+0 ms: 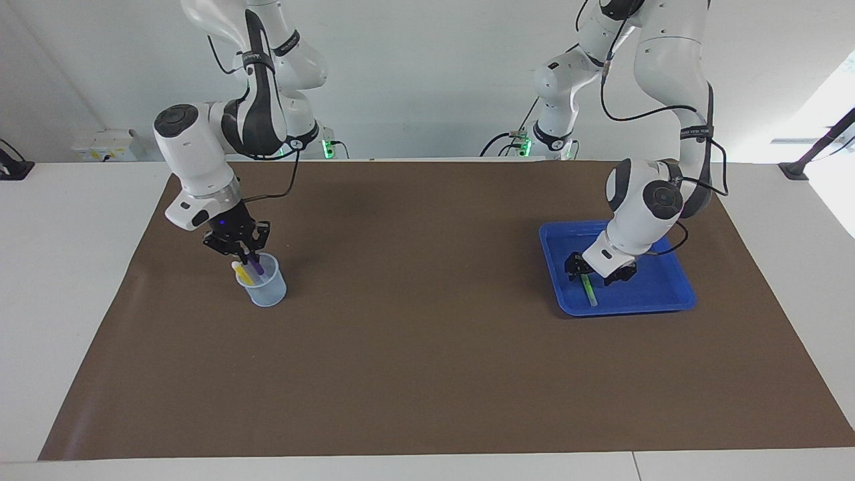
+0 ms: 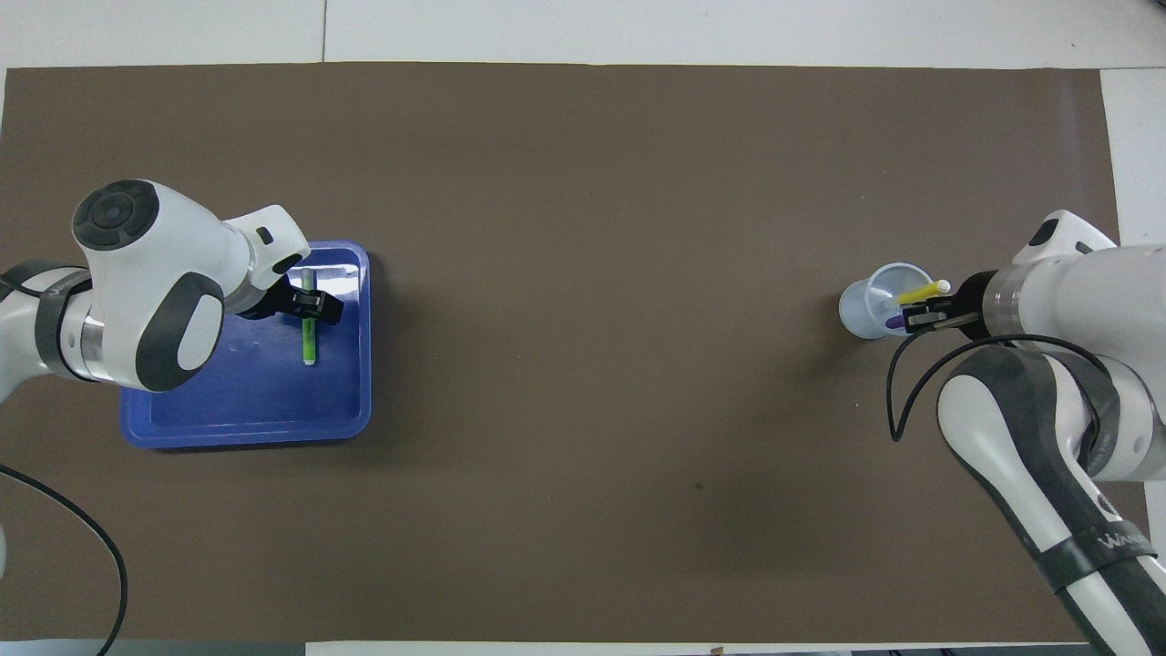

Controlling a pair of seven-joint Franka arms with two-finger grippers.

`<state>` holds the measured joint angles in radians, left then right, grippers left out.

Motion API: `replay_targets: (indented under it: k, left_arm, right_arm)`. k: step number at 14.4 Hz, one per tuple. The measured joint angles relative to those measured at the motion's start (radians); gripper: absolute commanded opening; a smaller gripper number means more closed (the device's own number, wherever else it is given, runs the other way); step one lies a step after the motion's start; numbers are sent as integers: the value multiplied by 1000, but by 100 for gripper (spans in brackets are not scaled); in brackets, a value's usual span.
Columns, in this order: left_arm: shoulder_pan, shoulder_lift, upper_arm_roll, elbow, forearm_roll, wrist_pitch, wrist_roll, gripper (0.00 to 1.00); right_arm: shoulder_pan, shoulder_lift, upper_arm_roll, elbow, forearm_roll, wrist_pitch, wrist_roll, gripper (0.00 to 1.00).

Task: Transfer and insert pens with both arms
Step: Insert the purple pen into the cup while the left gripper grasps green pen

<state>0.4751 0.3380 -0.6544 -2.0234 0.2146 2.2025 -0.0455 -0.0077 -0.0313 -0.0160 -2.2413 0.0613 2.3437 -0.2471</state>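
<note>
- The left gripper (image 1: 590,275) is down in the blue tray (image 1: 668,304) at the left arm's end of the table, its fingers spread to either side of the green pen (image 1: 590,290), which lies flat on the tray floor. It is not pinching the pen yet.
- To do this well, the fingers should straddle the pen squarely across its length, near the middle where they now stand, and press together only once both sit low beside the barrel.
- A slim pen on a smooth tray will likely roll or skid if one finger touches first, so the closing should be centred and slow.
- The lift should go straight up, clear of the tray wall, before any sideways travel.
- The right gripper (image 1: 240,249) is over the clear cup (image 1: 266,290) at the right arm's end of the table, right at the top of the purple pen (image 1: 256,267). Whether it grips that pen or has let go cannot be told.
- The purple pen and the yellow pen (image 1: 243,274) both stand leaning in the cup.
- The right arm should rise clear without knocking the cup over.
</note>
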Motion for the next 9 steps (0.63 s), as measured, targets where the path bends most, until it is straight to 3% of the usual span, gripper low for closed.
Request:
replay_targets:
  k: [4,7,9]
  left_arm:
    - [-1,3,0,0,0,-1,1,73]
    - [-1,5,0,-1,0,-1,1,35]
    - [-1,5,0,-2,0,-1,1,5]
  right_arm:
    - [0,0,0,1,0,0,0,86]
    - [0,0,0,16,0,0,0,100]
    - [0,-1,-1,53,0,-30,0,100]
